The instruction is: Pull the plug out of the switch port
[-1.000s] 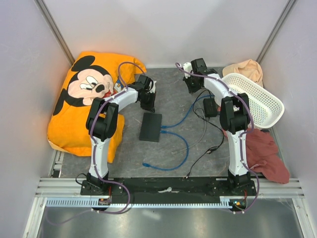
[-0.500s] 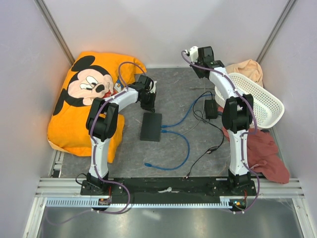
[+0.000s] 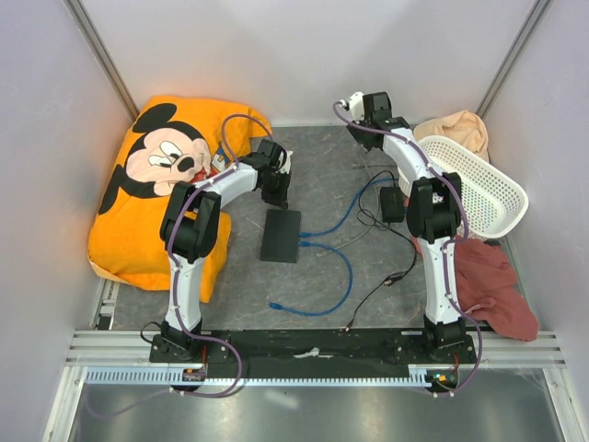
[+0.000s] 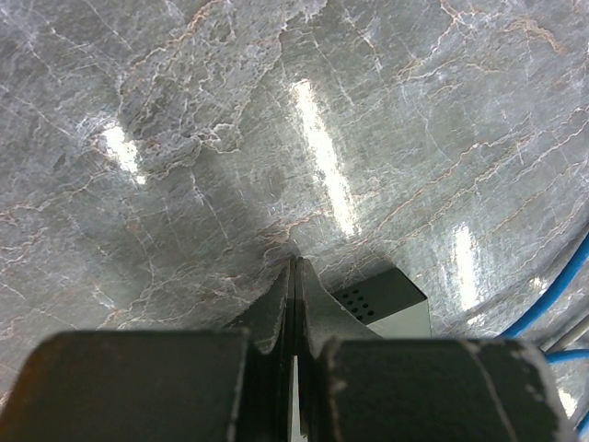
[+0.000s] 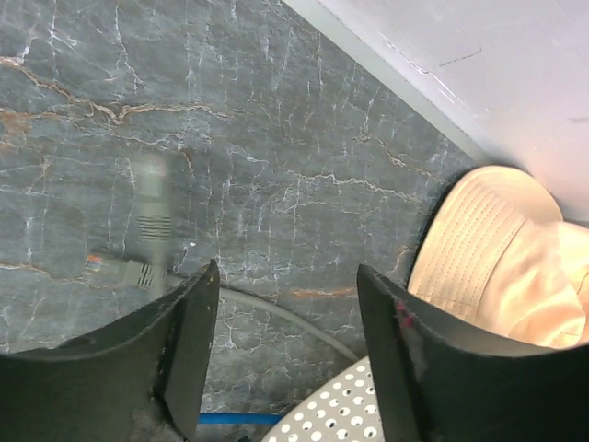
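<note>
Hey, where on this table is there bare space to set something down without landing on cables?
Bare tabletop lies at the back, between the left gripper and the right gripper, and on the near side of the switch, between the pillow and the blue cable loop. Crowded: right of the switch, where the blue cable runs past the power brick.

light: bright, even, from overhead | glare: long white streaks on the grey tabletop (image 4: 317, 138), left wrist view | shadow: soft dark patch around the left gripper (image 4: 294, 276) tips | blur: grey connector (image 5: 152, 216) smeared, right wrist view; right gripper (image 5: 287, 269) dark, soft-focused | top view: sharp, walls evenly lit
</note>
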`<state>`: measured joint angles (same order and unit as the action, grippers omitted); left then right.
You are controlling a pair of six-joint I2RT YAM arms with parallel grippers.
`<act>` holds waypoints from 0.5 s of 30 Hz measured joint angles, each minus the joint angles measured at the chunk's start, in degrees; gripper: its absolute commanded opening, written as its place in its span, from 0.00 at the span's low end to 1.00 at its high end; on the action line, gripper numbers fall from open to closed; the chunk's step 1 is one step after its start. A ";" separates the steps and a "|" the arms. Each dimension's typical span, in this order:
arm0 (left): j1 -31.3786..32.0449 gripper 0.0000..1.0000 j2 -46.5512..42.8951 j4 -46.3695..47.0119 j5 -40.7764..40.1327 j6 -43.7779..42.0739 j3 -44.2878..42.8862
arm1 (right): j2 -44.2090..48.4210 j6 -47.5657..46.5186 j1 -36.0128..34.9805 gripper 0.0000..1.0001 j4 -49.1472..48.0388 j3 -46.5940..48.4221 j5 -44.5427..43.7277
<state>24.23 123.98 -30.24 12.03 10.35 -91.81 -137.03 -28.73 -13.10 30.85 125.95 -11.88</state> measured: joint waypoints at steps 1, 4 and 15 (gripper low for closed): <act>0.02 0.02 0.00 0.00 0.02 -0.15 0.00 | -0.11 0.11 0.00 0.75 -0.02 0.00 -0.07; 0.09 0.02 -0.02 0.02 -0.04 -0.46 0.00 | -0.15 0.44 0.00 0.76 -0.22 0.00 -0.02; 0.74 0.02 -0.15 0.26 -1.07 -1.68 0.00 | 6.25 8.24 0.26 0.81 -0.50 -8.41 26.08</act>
<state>24.97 123.83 -29.98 10.96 8.67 -91.81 -130.78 -20.49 -12.84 30.35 117.54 14.20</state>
